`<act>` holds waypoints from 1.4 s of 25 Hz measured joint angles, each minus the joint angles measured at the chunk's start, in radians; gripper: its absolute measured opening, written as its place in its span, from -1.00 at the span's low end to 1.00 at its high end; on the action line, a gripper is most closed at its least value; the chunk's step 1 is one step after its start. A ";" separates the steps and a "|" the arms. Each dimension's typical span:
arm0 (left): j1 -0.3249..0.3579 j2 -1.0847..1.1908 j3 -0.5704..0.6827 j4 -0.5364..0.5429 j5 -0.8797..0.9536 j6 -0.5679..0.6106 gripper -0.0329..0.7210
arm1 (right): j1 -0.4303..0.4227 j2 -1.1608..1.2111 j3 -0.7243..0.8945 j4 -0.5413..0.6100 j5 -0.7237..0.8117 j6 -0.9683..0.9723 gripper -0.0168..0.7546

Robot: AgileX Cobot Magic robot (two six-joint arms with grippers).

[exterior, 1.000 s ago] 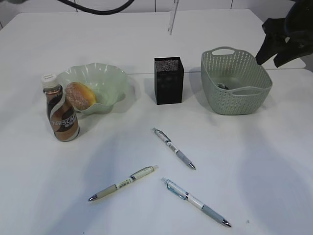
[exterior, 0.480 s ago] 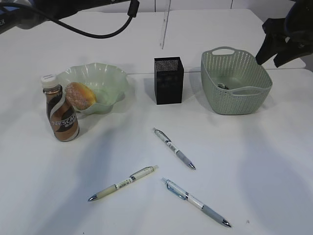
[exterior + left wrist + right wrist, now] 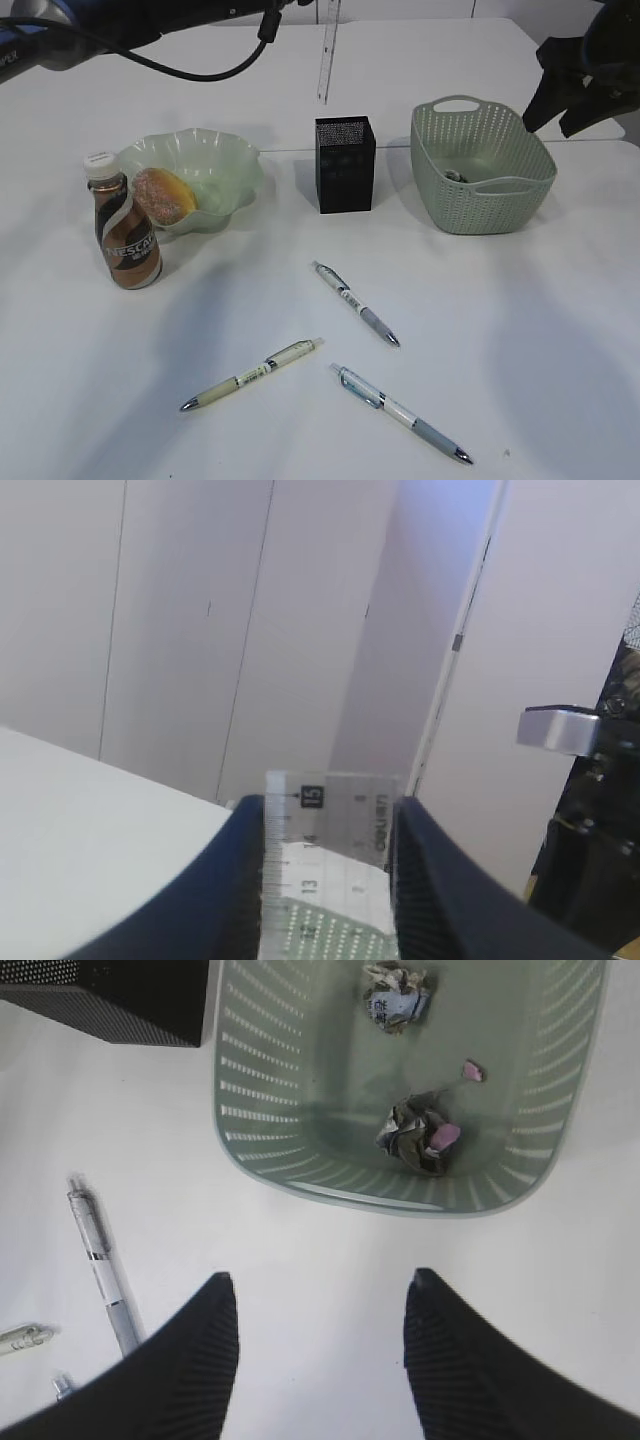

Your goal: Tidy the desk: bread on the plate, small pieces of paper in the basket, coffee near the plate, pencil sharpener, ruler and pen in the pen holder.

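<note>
Nearest on the large plain white desk [image 3: 520,350] lie three retractable pens: a blue-and-grey one [image 3: 400,411], a cream-coloured one [image 3: 250,375] and a grey-and-white one [image 3: 355,303], well apart from one another and none yet in the holder. Risk one: a gripper coming down on a pen can roll it, since each lies loose on a smooth top.

Further back at the left stands one brown Nescafe coffee bottle with a cream cap [image 3: 125,225], just beside one pale green wavy-rimmed dish serving as the plate [image 3: 225,160], which holds one golden-brown sugared bun [image 3: 163,194]. Risk two: the bottle is tall and narrow, so a passing arm can tip it.

In the middle stands one black square mesh pen holder [image 3: 345,165]; to its right sits one pale green perforated basket [image 3: 480,170] holding two crumpled paper wads [image 3: 415,1138] (plus one small pink scrap).

Highest and farthest, the left gripper [image 3: 325,880] clamps one clear plastic ruler [image 3: 325,50], which hangs near vertical above and behind the holder. Risk three: a slightly offset descent lands the ruler's tip on the mesh rim, and the light holder can topple.

The right gripper [image 3: 320,1290] stands wide and empty in front of the basket.
</note>
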 joint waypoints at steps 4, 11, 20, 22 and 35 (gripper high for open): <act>0.000 0.028 0.000 0.000 -0.016 0.000 -0.27 | 0.000 0.000 0.000 0.000 0.000 -0.002 0.15; 0.000 0.045 0.000 0.000 -0.034 0.004 -0.27 | 0.000 0.000 0.000 0.000 0.000 -0.002 0.15; 0.000 0.045 0.000 -0.002 -0.036 0.017 -0.28 | 0.000 0.000 0.000 0.000 0.000 -0.004 0.15; -0.002 0.045 0.000 -0.002 -0.036 0.017 -0.28 | 0.000 0.000 0.000 0.000 0.000 -0.004 0.15; -0.010 0.045 0.000 -0.002 0.029 0.001 -0.28 | 0.000 0.000 0.000 0.138 -0.004 -0.118 0.15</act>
